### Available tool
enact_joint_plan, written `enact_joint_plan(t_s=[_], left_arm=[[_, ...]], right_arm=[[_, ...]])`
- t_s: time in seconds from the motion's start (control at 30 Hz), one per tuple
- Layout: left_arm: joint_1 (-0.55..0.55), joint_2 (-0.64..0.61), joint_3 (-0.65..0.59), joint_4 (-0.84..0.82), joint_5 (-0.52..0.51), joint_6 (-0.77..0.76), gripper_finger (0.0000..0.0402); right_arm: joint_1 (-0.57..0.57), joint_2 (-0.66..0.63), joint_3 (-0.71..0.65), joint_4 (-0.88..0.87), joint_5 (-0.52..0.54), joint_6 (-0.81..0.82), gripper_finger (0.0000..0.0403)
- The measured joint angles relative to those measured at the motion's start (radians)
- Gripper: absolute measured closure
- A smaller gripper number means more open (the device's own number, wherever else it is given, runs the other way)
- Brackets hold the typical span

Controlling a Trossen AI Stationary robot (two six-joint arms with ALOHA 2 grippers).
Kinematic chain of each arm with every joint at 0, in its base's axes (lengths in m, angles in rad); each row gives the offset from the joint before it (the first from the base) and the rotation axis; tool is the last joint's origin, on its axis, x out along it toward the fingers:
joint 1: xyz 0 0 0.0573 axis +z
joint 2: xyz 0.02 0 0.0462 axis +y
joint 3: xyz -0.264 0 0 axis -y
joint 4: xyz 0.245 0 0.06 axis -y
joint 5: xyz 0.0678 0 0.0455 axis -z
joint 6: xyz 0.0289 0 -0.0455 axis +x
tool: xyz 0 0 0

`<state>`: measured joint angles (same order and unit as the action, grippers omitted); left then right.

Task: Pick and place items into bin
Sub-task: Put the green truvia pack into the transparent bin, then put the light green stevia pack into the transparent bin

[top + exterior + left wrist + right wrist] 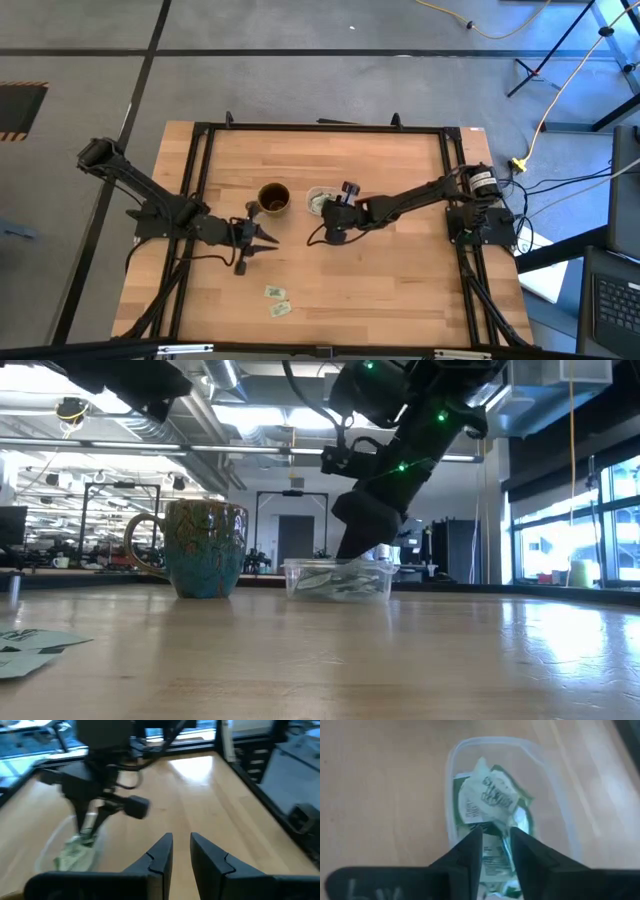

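The bin (318, 201) is a clear shallow container on the table right of the brown mug (273, 198). It holds several green and white packets (490, 795). My right gripper (496, 845) reaches down into the bin (338, 580), its fingers parting with no packet held between them. Two more packets (277, 300) lie flat near the table's near edge, and they show again in the low view (35, 648). My left gripper (264, 240) hovers open near the mug, between it and those packets, touching nothing. My right gripper has no packet between its two fingers, coming from above and pointing down into the bin. The packets lie in the bin below.
The mug (203, 546) stands upright just left of the bin, close to both grippers. A black frame (320, 128) runs around the table's edges. Bare wood lies to the right of the bin and along the far side.
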<state>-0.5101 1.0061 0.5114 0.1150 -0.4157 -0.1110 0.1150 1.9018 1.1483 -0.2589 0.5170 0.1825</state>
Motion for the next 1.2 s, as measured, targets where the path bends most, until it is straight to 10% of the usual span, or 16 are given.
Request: enact_joint_plan(t_s=[0.57,1.2], left_arm=[[-0.096,0.296,0.002,-0.022,0.186,-0.200,0.0341],[-0.231,0.651,0.138,-0.031,0.155,-0.297,0.0341]], right_arm=[[0.178,-0.004,0.171,-0.162,0.064,0.067,0.0262],[0.335,-0.359,-0.203,0.196,0.058,0.202,0.0262]])
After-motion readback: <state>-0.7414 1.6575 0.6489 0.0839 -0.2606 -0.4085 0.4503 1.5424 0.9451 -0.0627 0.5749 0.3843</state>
